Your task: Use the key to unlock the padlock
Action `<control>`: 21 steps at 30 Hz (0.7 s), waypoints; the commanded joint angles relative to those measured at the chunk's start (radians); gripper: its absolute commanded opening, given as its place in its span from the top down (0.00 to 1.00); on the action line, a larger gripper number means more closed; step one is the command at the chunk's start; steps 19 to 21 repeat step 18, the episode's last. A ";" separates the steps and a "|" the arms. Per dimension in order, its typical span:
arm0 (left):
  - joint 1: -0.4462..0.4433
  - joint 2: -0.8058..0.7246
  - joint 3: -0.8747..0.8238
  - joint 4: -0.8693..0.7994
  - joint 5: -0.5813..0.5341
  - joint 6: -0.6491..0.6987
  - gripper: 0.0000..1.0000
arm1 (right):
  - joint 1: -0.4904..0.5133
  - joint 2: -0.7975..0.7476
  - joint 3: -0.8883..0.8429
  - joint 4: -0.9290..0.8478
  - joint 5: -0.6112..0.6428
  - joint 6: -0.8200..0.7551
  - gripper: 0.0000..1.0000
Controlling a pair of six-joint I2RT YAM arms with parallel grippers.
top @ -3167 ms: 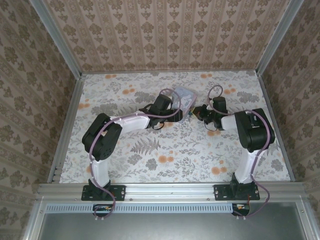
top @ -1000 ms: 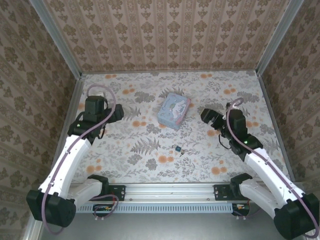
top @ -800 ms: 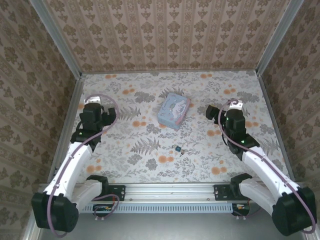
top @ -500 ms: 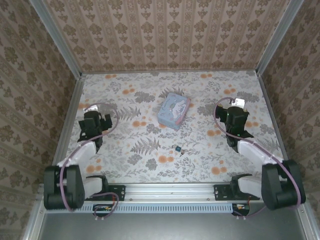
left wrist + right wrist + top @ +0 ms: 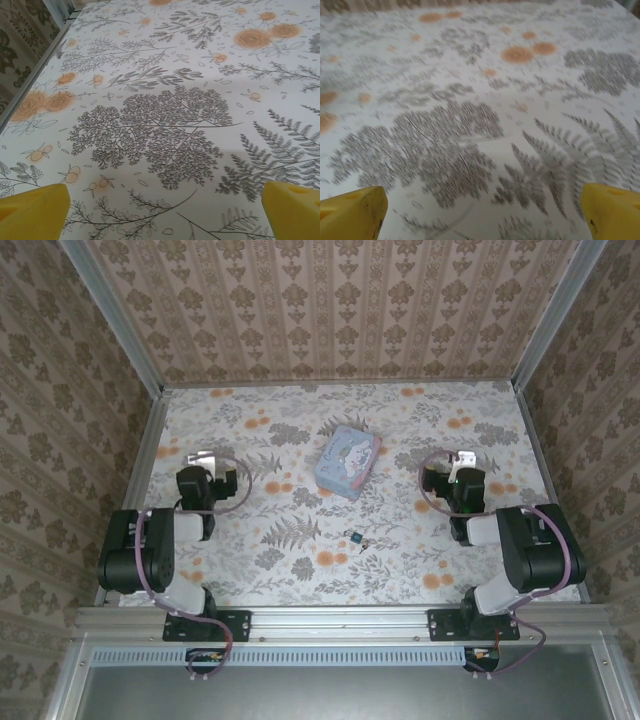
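The tiny dark teal padlock (image 5: pixel 354 536) lies on the flowered table in the front middle. The small brownish key (image 5: pixel 365 543) lies right beside it at its right; whether they touch I cannot tell. My left gripper (image 5: pixel 208 476) sits folded back at the left side, far from both, and my right gripper (image 5: pixel 453 478) is folded back at the right. In the left wrist view the left gripper (image 5: pixel 165 212) is open, its yellow fingertips (image 5: pixel 35 210) wide apart over bare table. The right gripper (image 5: pixel 482 212) is likewise open with nothing between its fingertips (image 5: pixel 612 207).
A pale blue-and-pink cartoon tin (image 5: pixel 348 461) lies at mid-table behind the padlock. Patterned walls enclose the table on three sides, with a metal rail (image 5: pixel 340 618) along the near edge. The left wall's foot (image 5: pixel 30 85) runs close beside the left gripper.
Both arms have pulled away from the tin to the sides and folded back toward their bases. The padlock and key, unseen 3.2 s ago, have come to the front middle of the table since.
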 commanded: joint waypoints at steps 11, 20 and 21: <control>-0.006 -0.008 -0.007 0.093 0.005 0.002 0.00 | 0.009 -0.007 0.041 0.015 -0.017 -0.023 0.00; -0.006 -0.006 -0.005 0.091 0.006 0.000 0.00 | 0.012 -0.009 0.032 0.027 -0.049 -0.040 0.01; -0.006 -0.006 -0.005 0.091 0.006 0.000 0.00 | 0.012 -0.009 0.032 0.027 -0.049 -0.040 0.01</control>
